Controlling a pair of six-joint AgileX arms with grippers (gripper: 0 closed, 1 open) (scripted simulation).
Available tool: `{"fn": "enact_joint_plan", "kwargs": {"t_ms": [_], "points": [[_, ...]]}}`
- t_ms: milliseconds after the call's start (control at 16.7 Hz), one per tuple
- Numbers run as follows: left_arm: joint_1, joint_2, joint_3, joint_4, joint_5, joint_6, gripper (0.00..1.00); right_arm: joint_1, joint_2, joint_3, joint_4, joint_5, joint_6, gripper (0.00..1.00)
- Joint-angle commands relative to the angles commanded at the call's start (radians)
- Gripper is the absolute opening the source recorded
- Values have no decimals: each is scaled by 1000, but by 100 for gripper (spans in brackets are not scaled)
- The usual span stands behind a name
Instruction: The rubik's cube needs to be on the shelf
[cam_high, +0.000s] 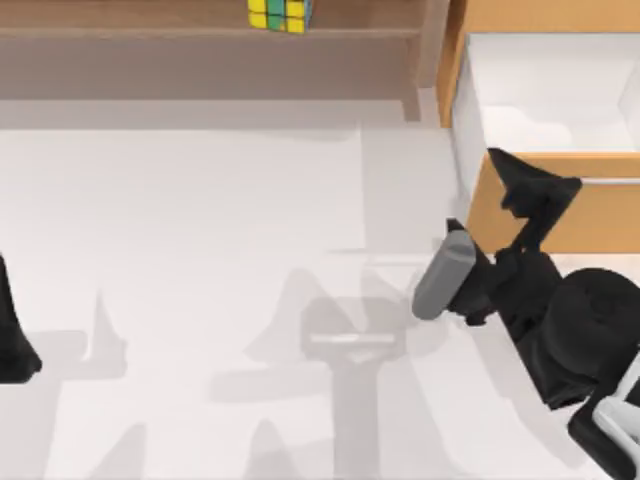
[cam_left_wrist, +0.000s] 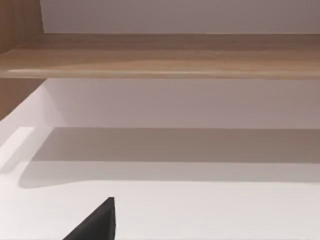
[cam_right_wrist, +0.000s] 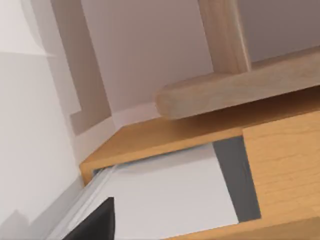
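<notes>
The rubik's cube (cam_high: 279, 14) already sits on the shelf (cam_high: 150, 34) board, well away from the right tool (cam_high: 515, 190) beside the open drawer (cam_high: 550, 100) (its finger state I cannot tell). The left tool (cam_high: 15, 340) is parked far off.

Orange-tan drawer cabinet (cam_high: 545, 15) at the table's far right — its drawer (cam_high: 560, 215) pulled open toward the near side, showing a white interior. A grey cylindrical bar (cam_high: 445, 273), part of the right tool, lies just left of the drawer front. White table (cam_high: 200, 260) — crossed by soft grey shadows.
</notes>
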Motion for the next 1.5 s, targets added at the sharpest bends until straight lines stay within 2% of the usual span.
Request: {"fn": "enact_joint_plan", "kwargs": {"t_ms": [240, 480, 1500], "points": [[0, 0, 0, 0, 0, 0, 100, -145, -41, -159, 106, -4, -172, 100], [0, 0, 0, 0, 0, 0, 100, -253, -55, -210, 155, 7, -258, 100], [0, 0, 0, 0, 0, 0, 100, -299, -39, -118, 80, -30, -264, 100]]}}
